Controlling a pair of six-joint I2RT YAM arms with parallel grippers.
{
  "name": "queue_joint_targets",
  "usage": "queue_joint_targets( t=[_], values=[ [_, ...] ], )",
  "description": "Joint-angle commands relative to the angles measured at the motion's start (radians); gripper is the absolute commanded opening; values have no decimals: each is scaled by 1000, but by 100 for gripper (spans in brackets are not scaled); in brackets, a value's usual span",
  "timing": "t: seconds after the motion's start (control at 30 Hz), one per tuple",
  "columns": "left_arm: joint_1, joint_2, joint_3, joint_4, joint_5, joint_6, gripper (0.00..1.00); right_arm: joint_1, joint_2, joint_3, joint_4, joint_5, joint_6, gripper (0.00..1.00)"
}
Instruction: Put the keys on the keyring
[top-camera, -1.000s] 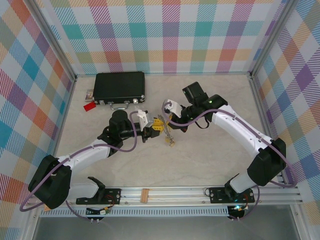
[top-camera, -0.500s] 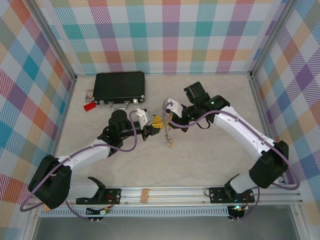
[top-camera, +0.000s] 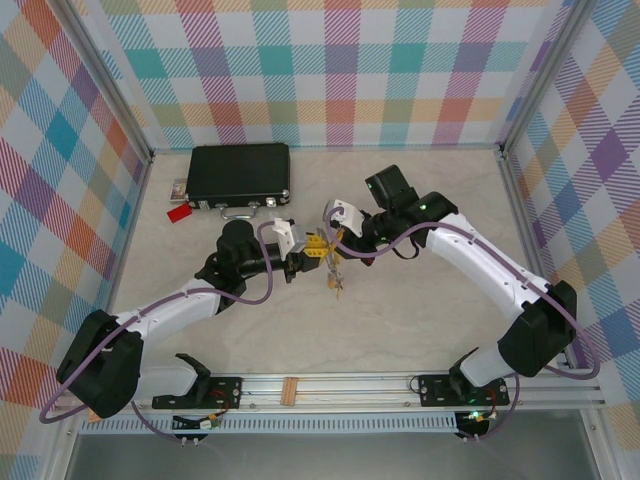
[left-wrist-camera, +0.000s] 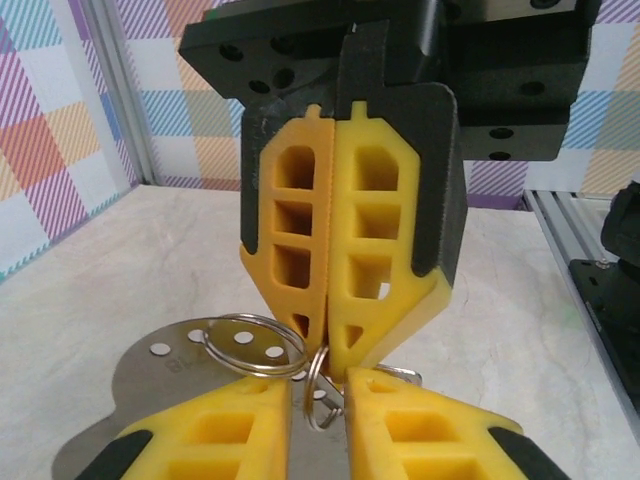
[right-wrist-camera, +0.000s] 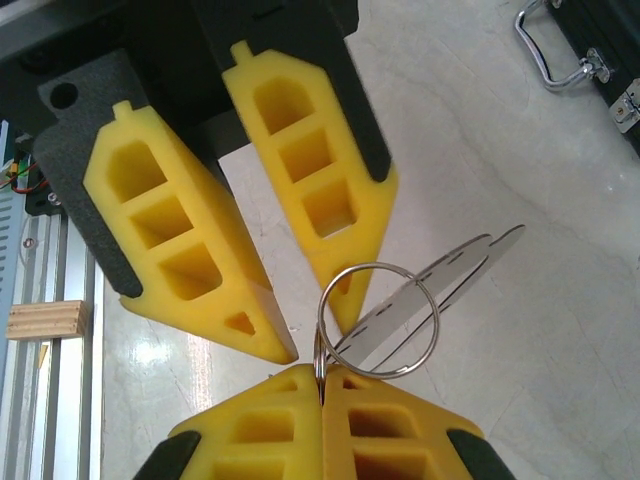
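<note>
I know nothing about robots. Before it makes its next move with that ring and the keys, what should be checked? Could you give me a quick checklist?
1. Right fingers shut on the keyring: ok; the wire runs in between their tips.
2. Left fingers gripping something: not ok; they stand apart, with the ring's wire between their tips.
3. Keys threaded on the keyring: cannot tell; they look too small from above.
4. Silver plate clear of the ring: not ok; it crosses the loop in the right wrist view.
5. Case and red tag out of the way: ok; both sit far off to the left.
</note>
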Motion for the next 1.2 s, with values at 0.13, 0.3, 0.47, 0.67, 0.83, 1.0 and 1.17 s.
queue_joint_targets(
  t=[0.13,0.3,0.47,0.67,0.83,1.0,1.17],
  values=[
    [-12,-6,28,-15,29,21,15,7,-11,-10,21,-30,-6,0],
    [-17,-2,29,-12,21,21,13,12,-7,-9,19,-33,-6,0],
    [-23,6,32,-14,18,22,10,15,-8,-8,20,-36,-6,0],
    [-27,9,39,-44,20,41,11,17,-12,-8,27,-38,-2,0],
    [-33,10,49,-78,27,60,7,17,-17,-12,32,-38,0,0],
    [-35,6,45,-66,24,54,0,17,-26,-19,40,-28,10,0],
    [-35,-10,9,34,-2,14,0,12,-61,-60,89,-4,54,6]
  ],
)
